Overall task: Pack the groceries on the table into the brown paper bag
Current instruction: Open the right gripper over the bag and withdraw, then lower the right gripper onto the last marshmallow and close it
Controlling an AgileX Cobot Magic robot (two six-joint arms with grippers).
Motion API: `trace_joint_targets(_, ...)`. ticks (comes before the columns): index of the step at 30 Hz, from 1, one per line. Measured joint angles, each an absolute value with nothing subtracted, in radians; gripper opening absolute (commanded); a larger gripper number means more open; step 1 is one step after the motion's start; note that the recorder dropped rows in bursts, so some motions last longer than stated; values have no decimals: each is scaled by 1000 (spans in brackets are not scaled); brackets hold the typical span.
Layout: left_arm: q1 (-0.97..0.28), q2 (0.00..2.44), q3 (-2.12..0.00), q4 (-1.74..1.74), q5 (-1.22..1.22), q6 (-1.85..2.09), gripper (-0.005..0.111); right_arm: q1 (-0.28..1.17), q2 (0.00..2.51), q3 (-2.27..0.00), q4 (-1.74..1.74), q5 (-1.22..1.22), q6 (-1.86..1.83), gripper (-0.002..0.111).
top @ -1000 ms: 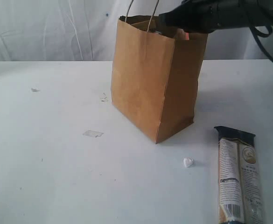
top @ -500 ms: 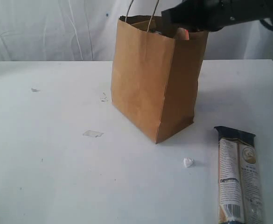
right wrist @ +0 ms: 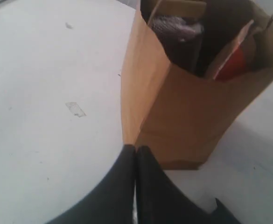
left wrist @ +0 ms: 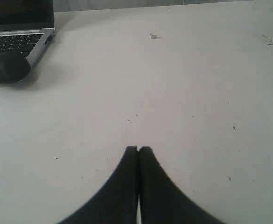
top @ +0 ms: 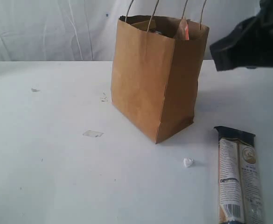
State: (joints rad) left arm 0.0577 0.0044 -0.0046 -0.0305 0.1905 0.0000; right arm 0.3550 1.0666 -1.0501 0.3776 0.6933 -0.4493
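Note:
The brown paper bag (top: 150, 79) stands upright mid-table with its mouth open. A brown pouch with an orange strip (top: 185, 31) pokes above its rim. In the right wrist view the bag (right wrist: 192, 112) holds that pouch (right wrist: 229, 60) and a dark item (right wrist: 177, 31). A long beige printed packet (top: 239, 177) lies flat on the table (top: 57, 177), to the bag's right. My right gripper (top: 218, 52) is a blurred black shape right of the bag, level with its upper part; its fingertips (right wrist: 135, 150) are shut and empty. My left gripper (left wrist: 138, 149) is shut over bare table.
A small white lump (top: 188, 162) lies between bag and packet. A pale flat scrap (top: 93, 134) sits left of the bag. A laptop (left wrist: 19, 28) and a dark mouse (left wrist: 8, 65) show in the left wrist view. White curtain hangs behind the table.
My right arm has pulled away from above the bag's mouth, to the right, and its jaws have closed. The pouch stays in the bag.

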Motion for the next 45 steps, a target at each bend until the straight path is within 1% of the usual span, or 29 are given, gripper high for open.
trace_joint_targets(7,58,4,-5,-30,190,0,0,355,1054,-892,356,641,-419,0)
trace_joint_targets(12,58,4,-5,-30,190,0,0,365,1124,-814,364,584,-438,0)
trace_joint_targets(18,58,4,-5,-30,190,0,0,456,1270,-805,366,570,-510,0)
trace_joint_targets(20,58,4,-5,-30,190,0,0,490,1331,-805,367,568,-534,3)
trace_joint_targets(23,58,4,-5,-30,190,0,0,521,1420,-805,365,568,-549,13)
trace_joint_targets(29,58,4,-5,-30,190,0,0,528,1542,-805,349,535,-552,41)
trace_joint_targets(31,58,4,-5,-30,190,0,0,528,1575,-805,313,498,-533,43)
trace_joint_targets(36,58,4,-5,-30,190,0,0,528,1608,-805,88,411,-259,43)
trace_joint_targets(41,58,4,-5,-30,190,0,0,528,1671,-875,39,468,-186,43)
trace_joint_targets(45,58,4,-5,-30,190,0,0,476,1759,-895,30,474,-175,43)
